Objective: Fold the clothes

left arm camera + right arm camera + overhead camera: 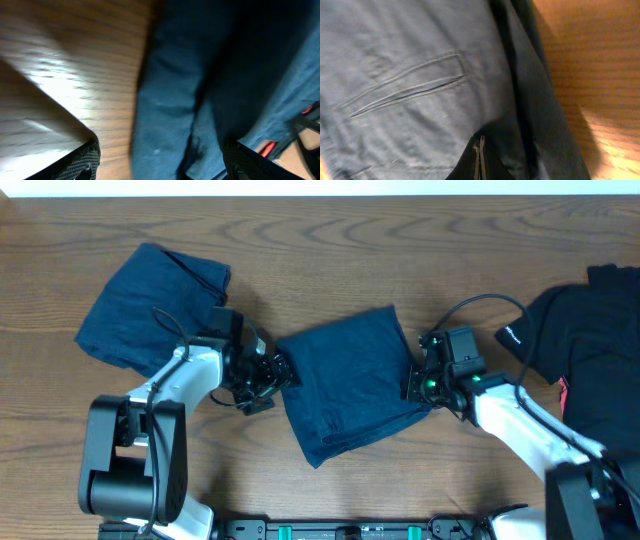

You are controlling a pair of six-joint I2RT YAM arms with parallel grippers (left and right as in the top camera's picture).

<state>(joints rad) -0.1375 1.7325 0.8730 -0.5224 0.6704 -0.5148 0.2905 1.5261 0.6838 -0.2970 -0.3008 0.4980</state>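
A folded pair of navy shorts (345, 385) lies mid-table. My left gripper (278, 375) is at its left edge; in the left wrist view its fingers (162, 167) are wide open, with the shorts' edge (170, 100) between them on the wood. My right gripper (413, 385) is at the shorts' right edge; in the right wrist view its fingers (480, 157) are pressed together on the dark fabric, and a back pocket (405, 90) shows beside them. A second pair of navy shorts (150, 305) lies folded at the back left.
A black garment (590, 320) with a white logo lies at the right edge of the wooden table (330, 250). A red tag shows near its lower edge. Arm bases stand at the front left and front right.
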